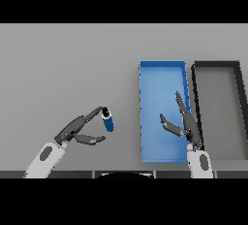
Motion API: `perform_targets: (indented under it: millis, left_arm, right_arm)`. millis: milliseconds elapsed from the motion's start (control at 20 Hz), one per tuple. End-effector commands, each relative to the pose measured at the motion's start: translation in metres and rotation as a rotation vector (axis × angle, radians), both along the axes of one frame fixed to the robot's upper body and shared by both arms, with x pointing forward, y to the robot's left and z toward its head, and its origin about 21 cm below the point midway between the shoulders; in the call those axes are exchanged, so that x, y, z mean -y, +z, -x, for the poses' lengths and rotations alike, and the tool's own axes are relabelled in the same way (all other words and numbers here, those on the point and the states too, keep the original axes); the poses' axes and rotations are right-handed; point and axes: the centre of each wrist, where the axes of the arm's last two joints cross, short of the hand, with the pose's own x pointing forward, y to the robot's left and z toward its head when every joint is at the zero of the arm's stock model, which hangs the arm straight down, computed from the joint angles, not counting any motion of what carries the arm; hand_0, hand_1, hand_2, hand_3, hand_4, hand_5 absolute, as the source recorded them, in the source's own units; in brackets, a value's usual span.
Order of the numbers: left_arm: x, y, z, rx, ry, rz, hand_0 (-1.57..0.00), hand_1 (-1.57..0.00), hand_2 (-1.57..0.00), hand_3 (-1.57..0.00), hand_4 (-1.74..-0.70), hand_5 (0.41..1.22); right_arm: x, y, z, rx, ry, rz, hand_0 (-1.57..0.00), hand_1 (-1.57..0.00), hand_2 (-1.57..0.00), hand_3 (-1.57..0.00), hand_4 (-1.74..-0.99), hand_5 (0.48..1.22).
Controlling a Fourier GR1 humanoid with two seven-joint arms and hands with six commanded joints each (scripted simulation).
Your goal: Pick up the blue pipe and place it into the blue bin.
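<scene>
A short blue cylindrical pipe (pixel 108 120) with a dark open end stands upright on the flat grey table (pixel 68 64), left of the shallow blue rectangular bin (pixel 162 69) and apart from it. The pipe's upper, dark end sits right at the fingertips of the left hand (pixel 80 129), whose fingers are stretched out toward it while the thumb lies lower, apart from the pipe; the hand is released, not closed round anything. The pipe's long axis runs roughly up and down the view, tilted slightly, dark end on top. The right hand (pixel 186 122) hovers over the blue bin's right part, fingers straight and spread, empty. A black rectangular bin (pixel 217 65) stands just beside the blue one, on its right.
</scene>
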Motion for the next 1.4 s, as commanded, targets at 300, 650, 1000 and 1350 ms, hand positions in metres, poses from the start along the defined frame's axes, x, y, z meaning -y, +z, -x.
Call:
perform_targets:
  millis: [300, 650, 1000, 1350]
  left_arm:
    - [0.039, -0.014, -0.016, 0.005, 0.001, 0.052, 0.00, 0.00, 0.00, 0.00, -1.21, 0.499]
    - [0.067, -0.029, -0.022, -0.014, -0.029, 0.099, 0.00, 0.00, -0.02, -0.02, -1.22, 0.536]
    - [0.081, -0.035, -0.021, -0.075, -0.016, 0.200, -0.94, -1.02, -1.09, -1.10, -1.55, 1.020]
    - [0.090, -0.019, -0.017, 0.013, -0.040, 0.233, -1.44, -1.46, -1.47, -1.42, -1.69, 1.179]
  right_arm:
    - [0.001, -0.001, 0.002, -0.011, -0.008, 0.003, 0.00, 0.00, 0.00, 0.00, -1.318, 0.657]
    - [0.007, -0.001, 0.004, -0.016, -0.020, 0.002, 0.00, 0.00, 0.00, 0.00, -1.321, 0.664]
    - [0.005, -0.001, 0.007, -0.014, -0.016, 0.011, 0.00, 0.00, 0.00, 0.00, -1.309, 0.664]
    - [0.006, -0.001, 0.000, -0.019, -0.011, 0.024, 0.00, 0.00, 0.00, 0.00, -1.281, 0.662]
